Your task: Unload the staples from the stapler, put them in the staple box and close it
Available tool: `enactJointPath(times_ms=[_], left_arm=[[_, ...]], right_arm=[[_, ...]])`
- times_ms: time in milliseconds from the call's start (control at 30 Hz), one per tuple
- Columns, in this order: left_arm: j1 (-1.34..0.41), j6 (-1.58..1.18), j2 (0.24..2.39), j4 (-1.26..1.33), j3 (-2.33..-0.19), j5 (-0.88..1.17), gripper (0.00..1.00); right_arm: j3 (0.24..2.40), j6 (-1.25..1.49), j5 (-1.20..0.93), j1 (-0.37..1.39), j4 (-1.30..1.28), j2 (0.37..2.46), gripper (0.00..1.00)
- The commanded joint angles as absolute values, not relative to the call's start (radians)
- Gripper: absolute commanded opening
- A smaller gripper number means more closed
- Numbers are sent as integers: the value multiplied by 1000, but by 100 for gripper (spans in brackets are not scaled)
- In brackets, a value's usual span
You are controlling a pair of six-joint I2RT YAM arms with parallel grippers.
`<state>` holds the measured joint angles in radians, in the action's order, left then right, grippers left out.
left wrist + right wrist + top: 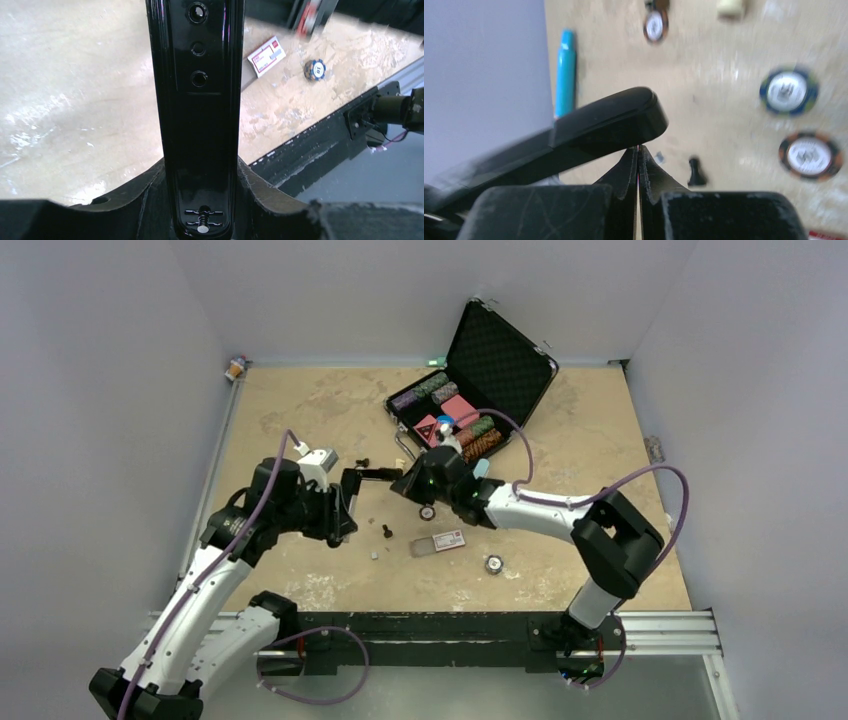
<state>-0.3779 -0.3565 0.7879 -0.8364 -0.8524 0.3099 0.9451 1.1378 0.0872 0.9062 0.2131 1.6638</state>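
Stapler (pixel 375 475) held up over the table (pixel 300 410), between the two arms.
An open chip case (pixel 500 360) sits behind, with loose poker chips (pixel 788 91), a red-and-white card box (pixel 266 55) and a teal oblong object (pixel 565 70) lying around; the right arm hides part of this from above. The stapler is slim, glossy black and round-ended. The left gripper (pixel 200 195) clamps one end, jaws partway apart. The right gripper (pixel 639 152), pinched shut, has its tips at the far end's underside, possibly touching.
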Motion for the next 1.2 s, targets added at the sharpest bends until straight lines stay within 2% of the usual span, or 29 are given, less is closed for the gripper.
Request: enactJointPath(times_ms=[0,167,400,833,900,1000,1167], left_arm=[[-387,-365,796,-847,-872,427,0],[-387,-364,806,-836,-862,423,0],[-386,-361,818,-826,-856,429,0],[-387,-363,803,-820,-851,424,0],[-387,-363,798,-817,-849,428,0],[-387,-364,796,-813,-847,432,0],[-387,-364,791,-806,-845,449,0]], right_arm=[[1182,980,128,797,102,1650,0],[1346,915,128,740,-10,1635,0],[1412,865,121,723,-68,1633,0],[1321,830,66,720,-46,1521,0],[1281,830,34,720,-16,1494,4],[1208,826,-31,719,49,1453,18],[1060,827,-150,721,209,1374,61]])
